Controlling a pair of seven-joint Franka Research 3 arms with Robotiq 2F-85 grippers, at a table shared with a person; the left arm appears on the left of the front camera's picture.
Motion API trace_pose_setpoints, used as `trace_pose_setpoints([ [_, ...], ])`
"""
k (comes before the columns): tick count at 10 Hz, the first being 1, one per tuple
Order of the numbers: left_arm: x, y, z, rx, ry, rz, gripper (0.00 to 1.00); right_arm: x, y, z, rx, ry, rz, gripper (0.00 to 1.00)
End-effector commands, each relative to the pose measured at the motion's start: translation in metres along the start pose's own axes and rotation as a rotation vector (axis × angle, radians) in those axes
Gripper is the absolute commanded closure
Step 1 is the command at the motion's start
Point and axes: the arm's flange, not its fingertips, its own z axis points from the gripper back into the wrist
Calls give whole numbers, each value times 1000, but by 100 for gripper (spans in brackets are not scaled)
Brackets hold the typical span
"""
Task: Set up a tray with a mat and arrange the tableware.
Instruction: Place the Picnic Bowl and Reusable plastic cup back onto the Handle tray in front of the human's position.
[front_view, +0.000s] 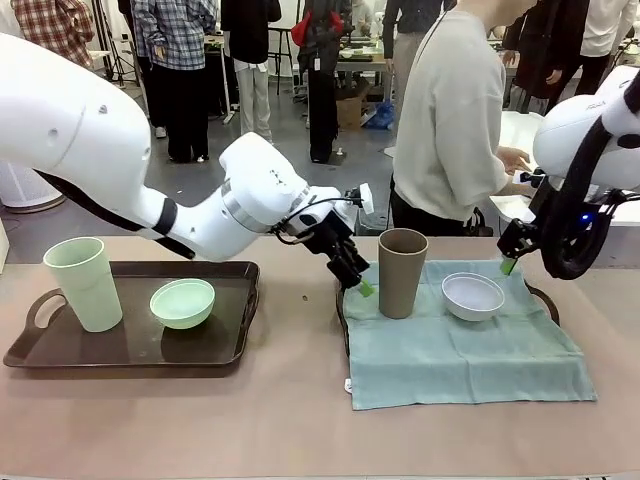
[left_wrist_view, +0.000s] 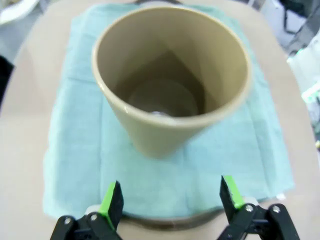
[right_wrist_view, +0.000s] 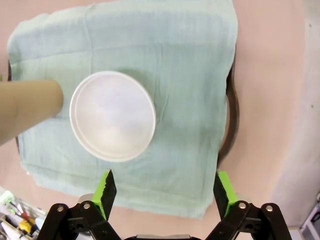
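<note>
On the left side of the table (front_view: 300, 420), we see a dark tray (front_view: 140, 342) carrying the pale green cup (front_view: 85, 283), upright at its left end. The pale green bowl (front_view: 183, 303) sits just beside the cup, and nothing lies in the bowl. We cannot see into the green cup from here.

To the right, a second tray (front_view: 342, 318) is draped with the pale green mat (front_view: 450, 355), its dark rim showing at the edges. On the mat, the brown cup (front_view: 402, 272) stands upright near the far left part. The white bowl (front_view: 473, 296) rests to its right, close but apart.

In the left wrist view we look straight down into the brown cup (left_wrist_view: 170, 85), which is bare inside. In the right wrist view the white bowl (right_wrist_view: 112, 116) holds nothing either.

The left gripper (front_view: 358, 280) hangs low just left of the brown cup, its jaws spread wide and holding nothing. The right gripper (front_view: 508, 265) hovers over the mat's far right corner, jaws likewise wide and bare. A person (front_view: 450, 110) stands at the far side.
</note>
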Motion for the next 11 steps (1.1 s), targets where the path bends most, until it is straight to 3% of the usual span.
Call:
trace_pose_setpoints([
  [1,11,-30,44,-14,296,87,0,-22,9,30,-57,0,-27,0],
  [2,19,-45,62,29,424,152,0,-30,14,47,-79,-17,-27,0],
  [4,44,-73,108,181,564,344,0,-40,31,77,-128,-32,-64,0],
  [7,57,-89,160,327,582,637,0,-42,41,95,-134,-37,-102,0],
  [9,52,-98,184,443,518,798,0,-33,37,90,-107,-23,-110,0],
  [10,57,-95,171,341,568,640,0,-27,31,85,-113,-13,-79,0],
  [11,57,-95,171,341,568,640,0,-43,38,94,-114,-42,-82,0],
])
